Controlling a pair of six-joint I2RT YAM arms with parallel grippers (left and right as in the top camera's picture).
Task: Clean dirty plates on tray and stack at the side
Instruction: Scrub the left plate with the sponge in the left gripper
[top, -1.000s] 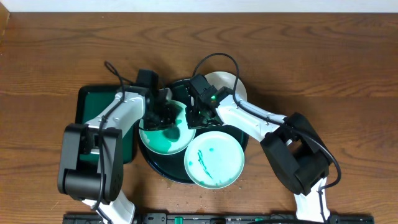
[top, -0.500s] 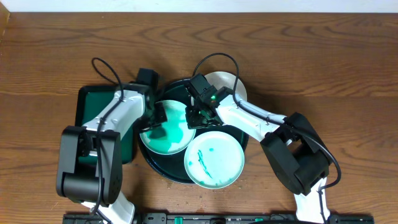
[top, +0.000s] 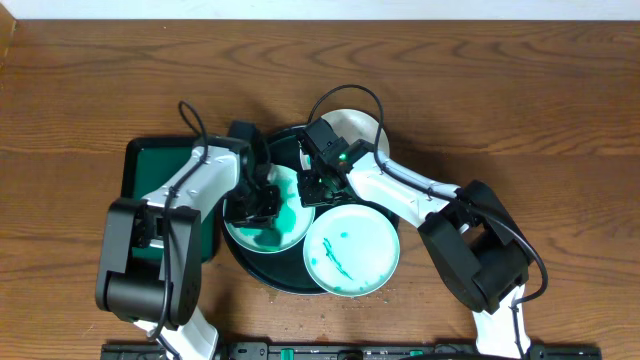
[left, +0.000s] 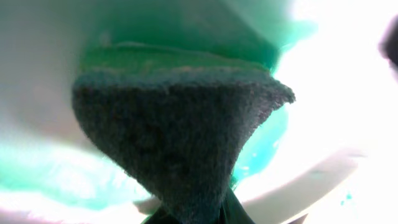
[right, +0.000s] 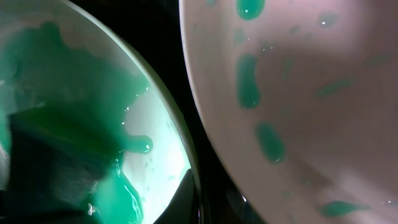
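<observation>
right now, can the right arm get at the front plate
Probably yes. The front plate lies uncovered just beside the right claw, with nothing on it. The left claw is over the left plate, out of the way.

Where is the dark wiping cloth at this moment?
In the left wrist view, the cloth is held in the left gripper, wiping the green-smeared plate at the left of the round tray.
</observation>
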